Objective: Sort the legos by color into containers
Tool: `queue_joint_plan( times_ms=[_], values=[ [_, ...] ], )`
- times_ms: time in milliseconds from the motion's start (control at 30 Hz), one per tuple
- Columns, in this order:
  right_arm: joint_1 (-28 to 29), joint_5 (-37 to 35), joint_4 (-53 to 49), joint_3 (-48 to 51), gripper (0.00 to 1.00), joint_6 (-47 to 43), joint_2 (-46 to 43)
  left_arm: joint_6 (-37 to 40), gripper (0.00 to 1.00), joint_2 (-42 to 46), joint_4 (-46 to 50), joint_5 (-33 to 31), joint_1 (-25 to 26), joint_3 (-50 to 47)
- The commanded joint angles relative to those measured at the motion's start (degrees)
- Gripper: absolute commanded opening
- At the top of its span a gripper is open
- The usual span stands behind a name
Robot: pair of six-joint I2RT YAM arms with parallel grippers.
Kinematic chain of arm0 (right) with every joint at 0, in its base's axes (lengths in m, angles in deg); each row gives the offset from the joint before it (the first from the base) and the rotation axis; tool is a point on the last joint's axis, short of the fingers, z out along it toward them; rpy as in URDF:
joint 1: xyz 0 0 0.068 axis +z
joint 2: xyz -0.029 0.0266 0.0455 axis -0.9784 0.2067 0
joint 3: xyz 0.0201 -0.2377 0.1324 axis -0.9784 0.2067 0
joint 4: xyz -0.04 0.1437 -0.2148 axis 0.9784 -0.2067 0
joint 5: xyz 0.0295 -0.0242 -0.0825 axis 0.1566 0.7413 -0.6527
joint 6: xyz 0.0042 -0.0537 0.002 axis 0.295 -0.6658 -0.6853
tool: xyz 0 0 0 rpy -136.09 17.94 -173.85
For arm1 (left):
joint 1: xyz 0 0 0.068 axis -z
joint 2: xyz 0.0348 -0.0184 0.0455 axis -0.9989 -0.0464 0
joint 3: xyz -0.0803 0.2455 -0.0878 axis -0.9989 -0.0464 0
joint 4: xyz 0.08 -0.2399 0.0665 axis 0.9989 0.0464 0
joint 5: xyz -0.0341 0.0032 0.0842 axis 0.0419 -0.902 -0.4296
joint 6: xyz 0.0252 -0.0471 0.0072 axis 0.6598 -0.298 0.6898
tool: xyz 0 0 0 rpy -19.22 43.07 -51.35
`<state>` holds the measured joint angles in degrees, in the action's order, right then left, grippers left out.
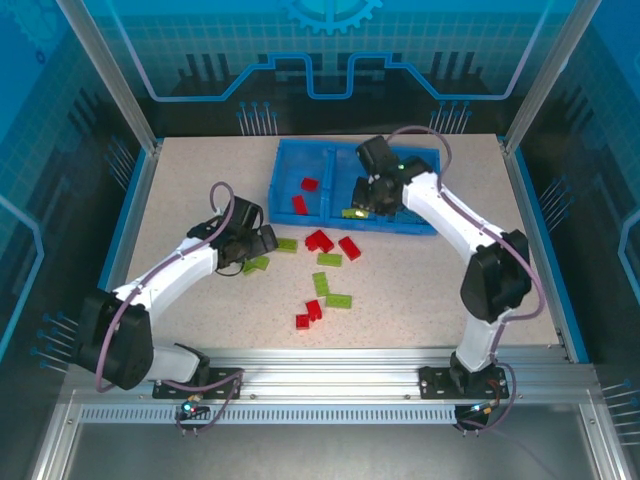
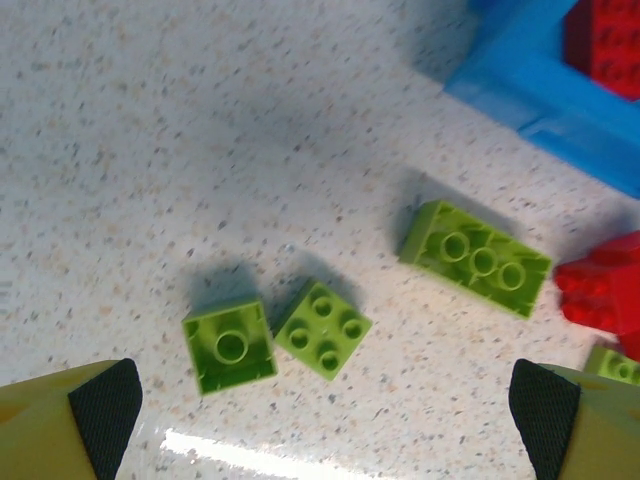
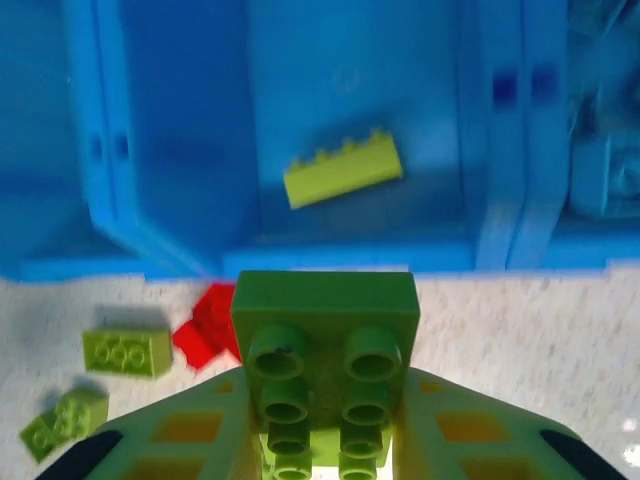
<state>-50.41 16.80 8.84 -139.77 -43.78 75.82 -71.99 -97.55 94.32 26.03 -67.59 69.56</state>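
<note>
right jaws: pinching lime 2x4 brick, tray compartment ahead has a lime one, colours match | left jaws: spread over two lime bricks, probs next grab

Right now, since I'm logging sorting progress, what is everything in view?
Tray: one, bright blue, far middle of table.
Red legos in tray: two, left compartment.
Green lego in tray: one, lime, middle compartment.
Loose green legos: about six, lime, table before tray.
Loose red legos: about five, table before tray.
Held lego: one, lime green, above tray's near wall.
Left end effector: open, above two small green legos.
Right end effector: shut on held lego.
</note>
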Motion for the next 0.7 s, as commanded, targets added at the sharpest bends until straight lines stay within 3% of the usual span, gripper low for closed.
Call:
queue_joint_plan(
  times_ms=[0,400,667],
  values=[
    [-2.2,-2.6,-4.2,-8.3,0.32,-6.8,7.6,-3.6,0.99,0.8,3.4,-0.5,-0.5,-1.8],
    [-4.9,2.4,-16.9,-39.7,0.37,-10.4,32.0,-1.2,0.99,-3.9,4.5,0.0,-0.9,-0.9],
    [-6.1,3.0,-16.9,-40.1,0.48,-10.0,33.9,-6.4,0.99,-5.2,4.7,1.4,-2.0,-1.9]
  ],
)
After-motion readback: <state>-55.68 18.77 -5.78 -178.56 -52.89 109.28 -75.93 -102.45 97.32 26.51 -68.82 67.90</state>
